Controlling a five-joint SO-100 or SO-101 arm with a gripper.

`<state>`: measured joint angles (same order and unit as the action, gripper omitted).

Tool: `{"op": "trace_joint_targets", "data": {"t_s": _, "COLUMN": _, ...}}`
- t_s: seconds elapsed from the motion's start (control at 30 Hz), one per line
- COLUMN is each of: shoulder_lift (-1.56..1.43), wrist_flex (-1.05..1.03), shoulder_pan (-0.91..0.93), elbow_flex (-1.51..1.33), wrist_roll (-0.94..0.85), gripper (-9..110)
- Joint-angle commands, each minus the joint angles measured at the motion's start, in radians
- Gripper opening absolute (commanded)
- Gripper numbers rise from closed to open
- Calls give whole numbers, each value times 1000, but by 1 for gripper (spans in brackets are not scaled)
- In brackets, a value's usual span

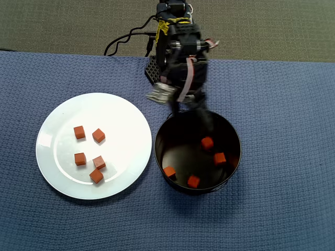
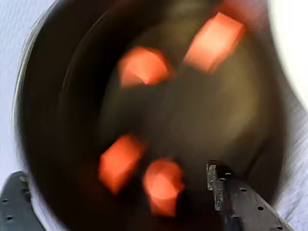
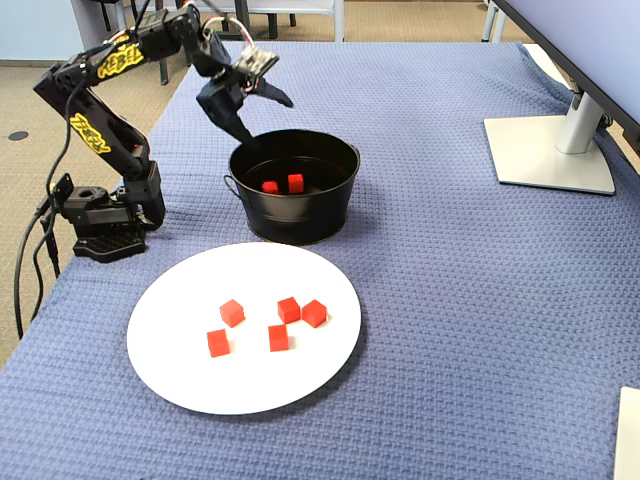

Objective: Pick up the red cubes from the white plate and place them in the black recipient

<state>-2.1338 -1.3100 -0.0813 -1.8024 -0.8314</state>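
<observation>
The white plate (image 1: pixel 57 125) lies left of the black recipient (image 1: pixel 230 137) in the overhead view. Several red cubes (image 1: pixel 98 135) sit on the plate, also seen in the fixed view (image 3: pixel 288 308). More red cubes (image 1: pixel 220 158) lie inside the recipient (image 3: pixel 300 215); some orange patches there may be reflections. My gripper (image 3: pixel 265 118) is open and empty, above the recipient's far rim. In the blurred wrist view the open gripper (image 2: pixel 117 173) looks down into the recipient (image 2: pixel 62 96) at the cubes (image 2: pixel 214 41).
A blue woven cloth (image 1: pixel 282 209) covers the table. The arm's base (image 3: pixel 100 225) stands at the cloth's left edge in the fixed view. A monitor stand (image 3: pixel 548 150) is at the right. Cables (image 1: pixel 123 42) trail behind the arm.
</observation>
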Motion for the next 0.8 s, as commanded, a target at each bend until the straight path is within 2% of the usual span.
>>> {"op": "trace_joint_targets", "data": {"t_s": 0.0, "shoulder_lift": 28, "wrist_flex": 23, "shoulder_pan": 224, "elbow_flex": 71, "wrist_roll": 51, "gripper": 42}}
{"op": "trace_joint_targets", "data": {"t_s": 0.17, "shoulder_lift": 181, "wrist_flex": 114, "shoulder_pan": 486, "elbow_flex": 32, "wrist_roll": 0, "gripper": 41}}
{"op": "trace_joint_targets", "data": {"t_s": 0.37, "shoulder_lift": 403, "wrist_flex": 115, "shoulder_pan": 643, "elbow_flex": 97, "wrist_roll": -184, "gripper": 41}}
{"op": "trace_joint_targets", "data": {"t_s": 0.47, "shoulder_lift": 465, "wrist_flex": 144, "shoulder_pan": 703, "elbow_flex": 95, "wrist_roll": -356, "gripper": 41}}
{"op": "trace_joint_targets", "data": {"t_s": 0.63, "shoulder_lift": 489, "wrist_flex": 232, "shoulder_pan": 767, "elbow_flex": 31, "wrist_roll": -746, "gripper": 41}}
{"op": "trace_joint_targets", "data": {"t_s": 0.77, "shoulder_lift": 499, "wrist_flex": 252, "shoulder_pan": 799, "elbow_flex": 14, "wrist_roll": -948, "gripper": 42}}
